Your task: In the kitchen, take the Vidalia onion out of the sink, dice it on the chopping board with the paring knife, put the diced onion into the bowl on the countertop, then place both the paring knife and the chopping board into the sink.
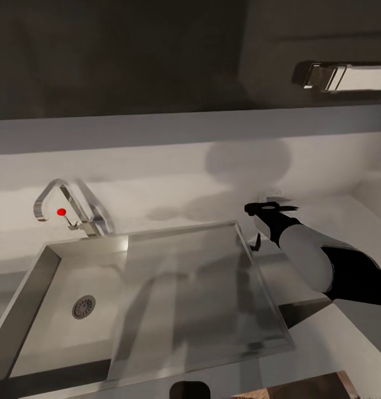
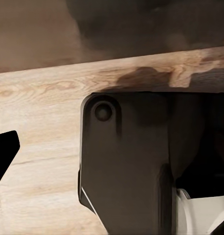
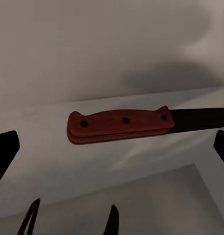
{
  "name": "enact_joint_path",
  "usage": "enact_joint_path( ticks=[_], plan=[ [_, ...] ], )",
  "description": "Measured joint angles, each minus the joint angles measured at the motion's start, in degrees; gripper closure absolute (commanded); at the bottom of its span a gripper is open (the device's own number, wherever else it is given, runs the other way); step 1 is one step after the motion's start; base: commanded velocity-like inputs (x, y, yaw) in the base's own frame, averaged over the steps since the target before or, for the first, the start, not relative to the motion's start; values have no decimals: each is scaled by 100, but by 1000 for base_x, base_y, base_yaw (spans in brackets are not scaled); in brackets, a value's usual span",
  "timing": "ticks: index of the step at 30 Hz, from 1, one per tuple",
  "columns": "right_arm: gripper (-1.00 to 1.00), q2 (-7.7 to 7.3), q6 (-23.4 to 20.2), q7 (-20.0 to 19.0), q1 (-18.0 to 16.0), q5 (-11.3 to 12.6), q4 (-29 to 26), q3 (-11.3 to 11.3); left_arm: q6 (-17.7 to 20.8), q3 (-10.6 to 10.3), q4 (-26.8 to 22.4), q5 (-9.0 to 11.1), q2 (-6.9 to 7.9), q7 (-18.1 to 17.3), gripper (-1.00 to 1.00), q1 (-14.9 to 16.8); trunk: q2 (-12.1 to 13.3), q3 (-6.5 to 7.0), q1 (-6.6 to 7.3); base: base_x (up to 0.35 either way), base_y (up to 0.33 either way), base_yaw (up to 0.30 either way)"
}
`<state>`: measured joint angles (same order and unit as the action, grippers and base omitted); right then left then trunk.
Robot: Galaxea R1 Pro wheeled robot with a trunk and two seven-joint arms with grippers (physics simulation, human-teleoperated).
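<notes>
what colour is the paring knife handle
Reddish-brown, with three dark rivets; the paring knife shows best in the right wrist view, lying on the grey countertop.

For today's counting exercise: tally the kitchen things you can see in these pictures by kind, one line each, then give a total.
Sink: 1
Tap with red knob: 1
Paring knife with red handle, lying on the countertop: 1
Wooden board: 1
Total: 4
</notes>
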<state>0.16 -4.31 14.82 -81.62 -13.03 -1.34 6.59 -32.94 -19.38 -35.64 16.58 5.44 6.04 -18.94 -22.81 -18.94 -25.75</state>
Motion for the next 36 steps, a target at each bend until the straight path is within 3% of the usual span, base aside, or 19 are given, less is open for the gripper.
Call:
enact_joint_path(
  ticks=[16,19,23,36],
  plan=[
    [-100,0,25,0,0,12,0,0,0,0,6,0,0,-1,-100,0,0,-147,0,0,0,0],
    [-100,0,29,0,0,84,0,0,0,0,6,0,0,-2,-100,-2,0,-175,0,0,0,0],
    [-100,0,157,-1,0,376,-9,-1,0,0,-1,0,0,-3,-100,-2,0,-212,0,0,0,0],
    [-100,0,406,26,2,466,-19,-3,-8,0,-11,0,0,-5,-100,-1,0,-332,0,0,0,0]
  ],
)
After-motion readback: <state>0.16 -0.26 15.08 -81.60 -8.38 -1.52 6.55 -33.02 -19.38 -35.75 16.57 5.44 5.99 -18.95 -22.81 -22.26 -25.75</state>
